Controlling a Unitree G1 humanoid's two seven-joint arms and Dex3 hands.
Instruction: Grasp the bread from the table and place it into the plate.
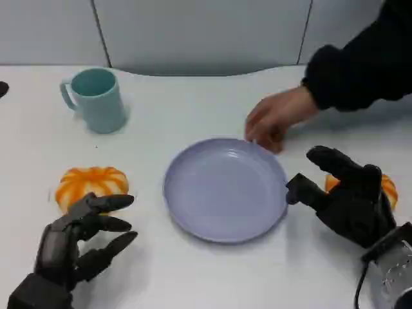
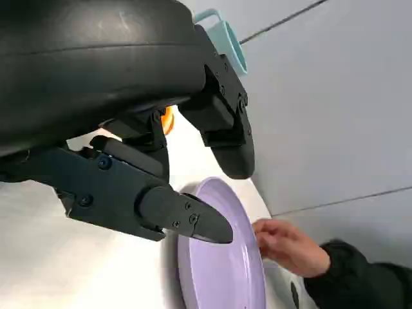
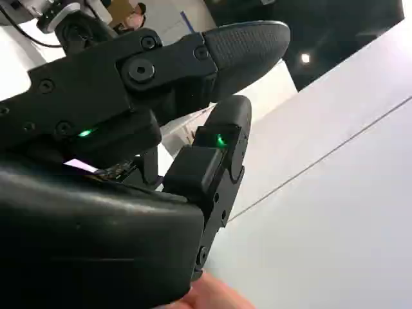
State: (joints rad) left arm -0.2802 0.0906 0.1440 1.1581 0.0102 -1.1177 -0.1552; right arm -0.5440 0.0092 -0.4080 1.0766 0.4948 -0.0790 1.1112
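An orange, pumpkin-shaped bread [image 1: 90, 183] lies on the white table, left of the lilac plate [image 1: 193, 219]. My left hand [image 1: 74, 248] hovers just in front of it with fingers apart and nothing in them. A second orange bread [image 1: 388, 187] peeks out from behind my right hand [image 1: 347, 196], to the plate's right. That hand's fingers are spread and one reaches toward the plate's rim. In the left wrist view, the fingers [image 2: 187, 219] stand apart over the plate [image 2: 225, 270], with a sliver of bread [image 2: 167, 119] behind them. The right wrist view has fingers [image 3: 212, 154] extended and holding nothing.
A person's hand [image 1: 277, 119] in a black sleeve touches the plate's far rim, and is also seen beside the plate in the left wrist view [image 2: 286, 244]. A teal mug [image 1: 96, 100] stands at the back left. Bare table lies in front of the plate.
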